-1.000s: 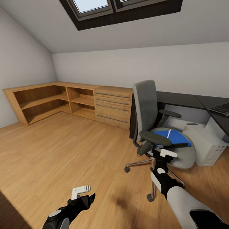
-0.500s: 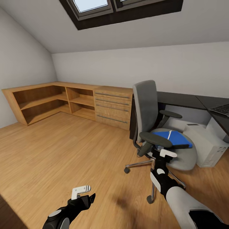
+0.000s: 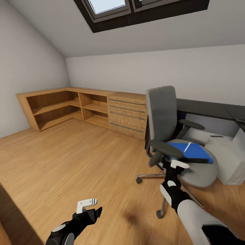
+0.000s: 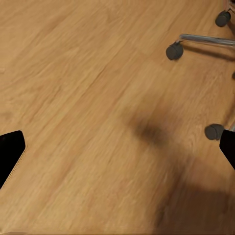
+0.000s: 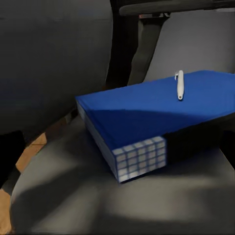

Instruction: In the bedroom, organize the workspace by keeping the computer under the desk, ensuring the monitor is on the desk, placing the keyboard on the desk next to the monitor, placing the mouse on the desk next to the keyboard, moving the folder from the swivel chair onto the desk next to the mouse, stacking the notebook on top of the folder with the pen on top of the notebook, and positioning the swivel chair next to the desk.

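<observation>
The swivel chair (image 3: 162,112) stands by the black desk (image 3: 204,108), grey seat (image 5: 147,205) turned toward me. On the seat lies the blue folder (image 3: 189,151) (image 5: 147,110) with the white pen (image 3: 187,147) (image 5: 179,84) on it. A thin black strip, part of the folder's own side, runs along the folder's near edge. My right gripper (image 3: 173,165) is open, just below the chair's near armrest (image 3: 166,148), short of the folder. My left gripper (image 3: 89,205) (image 4: 117,149) hangs open over the floor. The grey computer (image 3: 232,160) sits under the desk. Monitor and mouse are out of view; a corner of the keyboard shows at the right edge.
A wooden shelf unit (image 3: 54,107) and drawer chest (image 3: 127,114) line the far wall at the left. The chair's chrome star base (image 3: 149,176) (image 4: 205,40) and casters spread over the plank floor (image 3: 68,160) near my arms. A skylight (image 3: 109,5) sits overhead.
The whole picture has slid to the right, so my camera has moved. Both grippers keep the same pose, and the folder and pen lie as before.
</observation>
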{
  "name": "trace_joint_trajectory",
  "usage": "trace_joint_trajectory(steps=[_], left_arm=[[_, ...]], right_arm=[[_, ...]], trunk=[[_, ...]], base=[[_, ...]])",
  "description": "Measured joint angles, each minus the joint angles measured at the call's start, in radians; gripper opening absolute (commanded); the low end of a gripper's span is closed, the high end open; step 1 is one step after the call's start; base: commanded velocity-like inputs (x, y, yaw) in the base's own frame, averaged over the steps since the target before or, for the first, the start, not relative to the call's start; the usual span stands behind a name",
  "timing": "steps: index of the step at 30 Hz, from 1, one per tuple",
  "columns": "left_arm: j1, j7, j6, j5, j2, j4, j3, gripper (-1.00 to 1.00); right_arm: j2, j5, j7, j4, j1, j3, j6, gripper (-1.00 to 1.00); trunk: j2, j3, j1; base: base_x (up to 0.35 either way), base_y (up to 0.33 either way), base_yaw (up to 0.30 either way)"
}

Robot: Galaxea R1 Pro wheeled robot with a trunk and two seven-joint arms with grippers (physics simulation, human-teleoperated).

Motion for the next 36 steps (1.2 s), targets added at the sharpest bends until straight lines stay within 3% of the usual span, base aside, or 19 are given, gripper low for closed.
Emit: trace_joint_trajectory(steps=[20, 26, 36], left_arm=[[-0.001, 0.0, -0.001, 0.002, 0.001, 0.0, 0.0, 1.0], [0.0, 0.0, -0.002, 0.001, 0.001, 0.0, 0.0, 1.0], [0.0, -0.001, -0.001, 0.0, 0.001, 0.0, 0.0, 1.0]], right_arm=[[0.0, 0.002, 0.001, 0.001, 0.0, 0.0, 0.001, 1.0], [0.0, 0.002, 0.001, 0.0, 0.0, 0.0, 0.001, 1.0], [0.0, 0.002, 0.001, 0.0, 0.0, 0.0, 0.001, 1.0]], trunk=[[0.0, 0.0, 0.0], [0.0, 0.0, 0.0], [0.0, 0.005, 0.0]], base=[[0.0, 0.0, 0.257], [0.0, 0.0, 0.024], [0.0, 0.0, -0.204]])
